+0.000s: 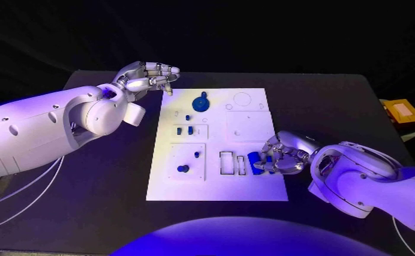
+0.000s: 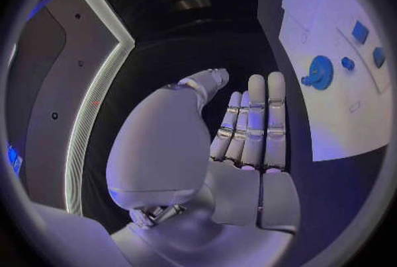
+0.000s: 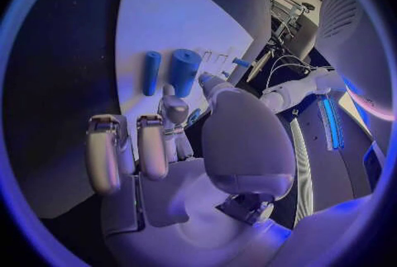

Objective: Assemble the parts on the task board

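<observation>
The white task board (image 1: 216,184) lies in the middle of the table. On it are a round blue part (image 1: 201,104) (image 2: 318,73) at the far end, two small blue pegs (image 1: 184,130) and a blue piece (image 1: 182,169) in a near square recess. My left hand (image 1: 152,77) (image 2: 248,128) hovers over the board's far left corner, fingers straight, holding nothing. My right hand (image 1: 282,157) (image 3: 165,148) hovers at the board's right edge. A thick blue cylinder (image 3: 184,71) and a thin blue peg (image 3: 151,72) lie just past its thumb and fingertips, nothing gripped.
An orange box (image 1: 400,111) sits at the table's far right edge. White cables (image 1: 35,187) hang beside the left arm. Two narrow slots (image 1: 232,163) open in the board just left of the right hand. Bare black table (image 1: 113,172) borders the board.
</observation>
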